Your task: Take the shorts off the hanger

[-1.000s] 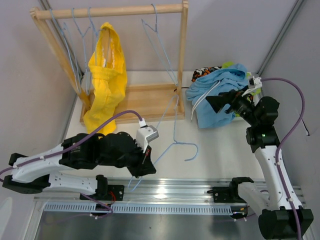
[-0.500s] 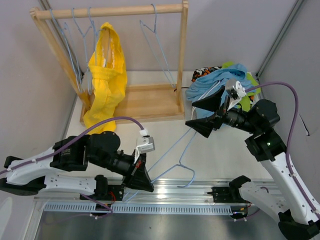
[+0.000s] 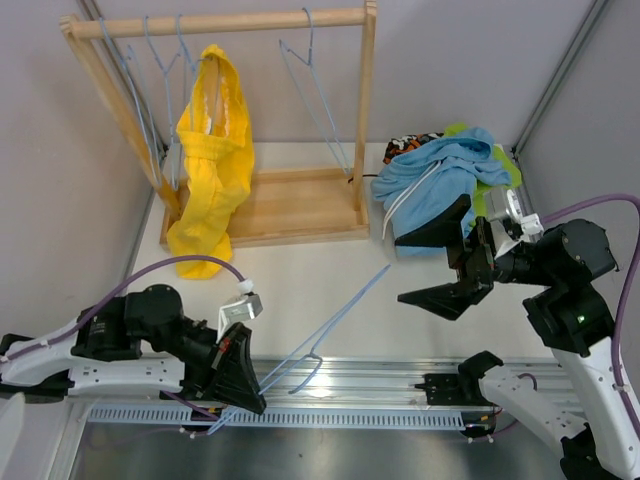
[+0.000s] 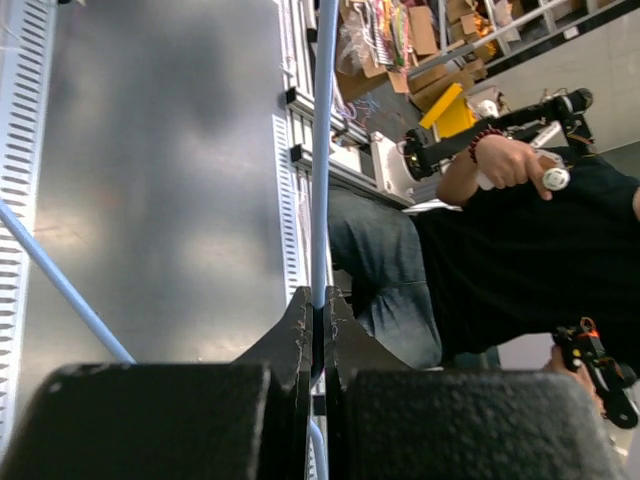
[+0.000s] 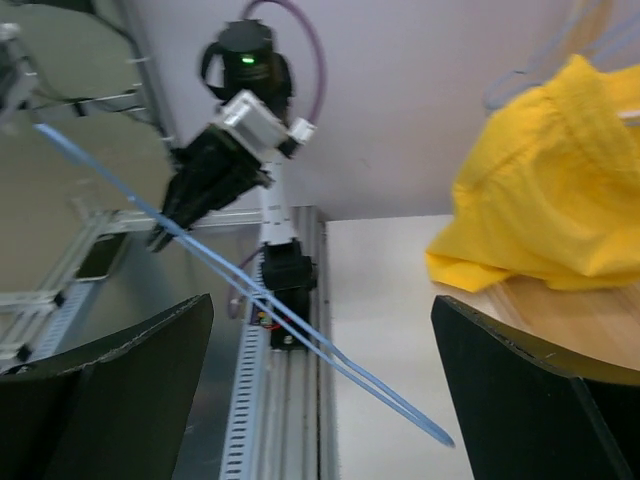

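So our left gripper pinches a bare light-blue wire hanger; right gripper gapes wide, empty — heap of freed blue, green, patterned shorts just beyond its fingers. The yellow fabric shorts, far past the left fingers, hang on the wooden rack — not yet off.

Overhead view: bright, even indoor light on the pale desk, with soft, faint shadows and a white glare on the metal rail. Left wrist view: dimmer, the left claw nearly black in the foreground, the hanger crisp. Right wrist view: slightly smeared throughout; the yellow shorts look soft.
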Robot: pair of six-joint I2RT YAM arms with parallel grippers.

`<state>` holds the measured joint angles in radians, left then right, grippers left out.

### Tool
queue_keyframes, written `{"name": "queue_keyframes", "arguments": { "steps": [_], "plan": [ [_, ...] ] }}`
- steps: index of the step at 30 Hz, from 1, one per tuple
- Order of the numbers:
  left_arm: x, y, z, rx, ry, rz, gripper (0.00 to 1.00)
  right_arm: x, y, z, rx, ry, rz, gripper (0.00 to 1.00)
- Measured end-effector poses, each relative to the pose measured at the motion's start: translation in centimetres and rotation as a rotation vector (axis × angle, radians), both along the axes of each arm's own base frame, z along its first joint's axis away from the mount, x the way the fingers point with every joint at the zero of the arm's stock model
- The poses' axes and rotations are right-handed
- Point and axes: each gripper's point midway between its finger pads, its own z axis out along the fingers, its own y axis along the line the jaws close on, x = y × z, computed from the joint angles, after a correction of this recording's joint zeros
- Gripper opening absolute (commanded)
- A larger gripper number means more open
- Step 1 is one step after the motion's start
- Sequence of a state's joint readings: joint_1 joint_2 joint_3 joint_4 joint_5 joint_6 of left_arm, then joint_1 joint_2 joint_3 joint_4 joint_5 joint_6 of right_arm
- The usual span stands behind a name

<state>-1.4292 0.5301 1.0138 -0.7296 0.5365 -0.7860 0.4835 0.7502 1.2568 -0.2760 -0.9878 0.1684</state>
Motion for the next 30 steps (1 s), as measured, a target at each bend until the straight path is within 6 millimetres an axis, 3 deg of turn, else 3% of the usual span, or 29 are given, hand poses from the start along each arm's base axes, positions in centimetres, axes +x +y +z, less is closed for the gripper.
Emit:
{"name": "queue_keyframes", "arguments": {
  "steps": [4,11,16,21,23,24,25,26,30],
  "plan": [
    [-0.6,-0.4,-0.4,0.004,0.041,-0.029,0.00,-3.0,0.6,0.1,-0.013,0.019,0.195,0.99],
    [-0.9,-2.0,-0.1,0.029,0.051,-0.073,0.02,-6.9,3.1,-1.9,-0.129,0.093,0.461,0.99],
    [-0.9,-3.1,1.1,0.017,0.038,-0.092,0.02,-8.1,6.3,-4.8,-0.255,0.108,0.505,1.00],
    [-0.8,-3.2,2.1,-0.018,0.026,-0.094,0.02,-7.8,7.1,-7.1,-0.321,0.119,0.479,0.98],
    [-0.8,-3.0,2.3,-0.026,0.024,-0.092,0.02,-7.7,7.1,-7.3,-0.322,0.108,0.472,0.83],
    [-0.9,-2.9,2.5,-0.032,0.023,-0.092,0.02,-7.6,7.0,-7.3,-0.320,0.099,0.472,0.39],
    [-0.9,-2.8,2.6,-0.035,0.022,-0.091,0.02,-7.6,7.1,-7.3,-0.318,0.087,0.472,0.14],
    [-0.8,-2.7,2.8,-0.040,0.020,-0.083,0.02,-7.8,7.0,-7.3,-0.318,0.085,0.484,0.00],
    [-0.3,-2.3,2.7,-0.026,0.022,-0.040,0.03,-8.4,6.6,-7.2,-0.315,0.072,0.510,0.00]
  ]
}}
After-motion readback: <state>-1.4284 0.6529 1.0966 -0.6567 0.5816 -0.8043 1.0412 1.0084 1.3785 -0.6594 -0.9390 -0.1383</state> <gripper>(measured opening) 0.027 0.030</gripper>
